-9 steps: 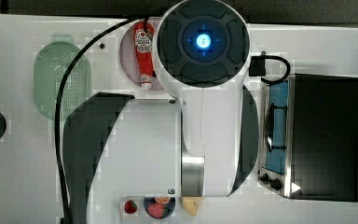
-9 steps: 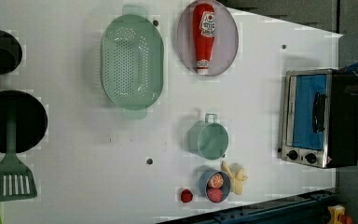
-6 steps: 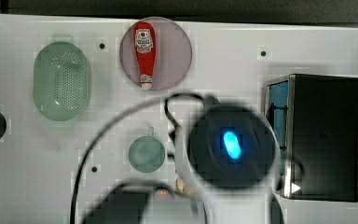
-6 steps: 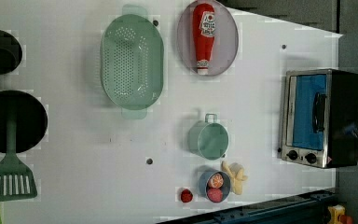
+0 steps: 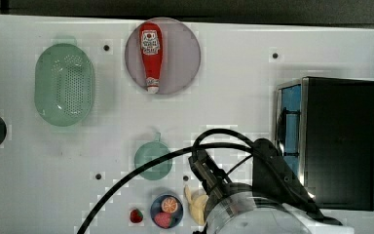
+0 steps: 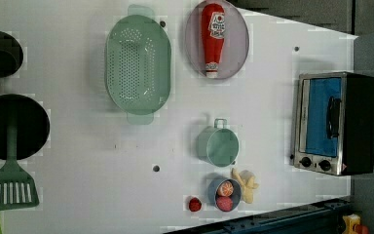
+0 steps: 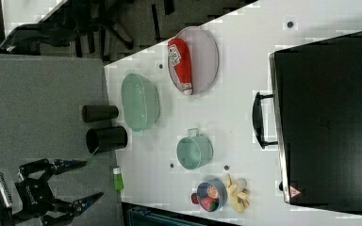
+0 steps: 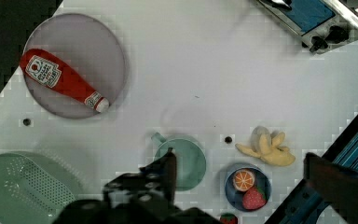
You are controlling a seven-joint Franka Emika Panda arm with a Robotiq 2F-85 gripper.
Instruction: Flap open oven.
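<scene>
The oven has a matt black top, a brushed silver metal front frame and a glossy blue-tinted door; the worktop is smooth matt white; the colander looks like pale green perforated plastic; the ketchup bottle is glossy red plastic

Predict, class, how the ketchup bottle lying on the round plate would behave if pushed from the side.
The ketchup bottle lies on its side on the plate, and its rounded body would probably roll. Its neck is narrower than its base, so it may curve rather than roll straight. The plate's rim might check it.
</scene>
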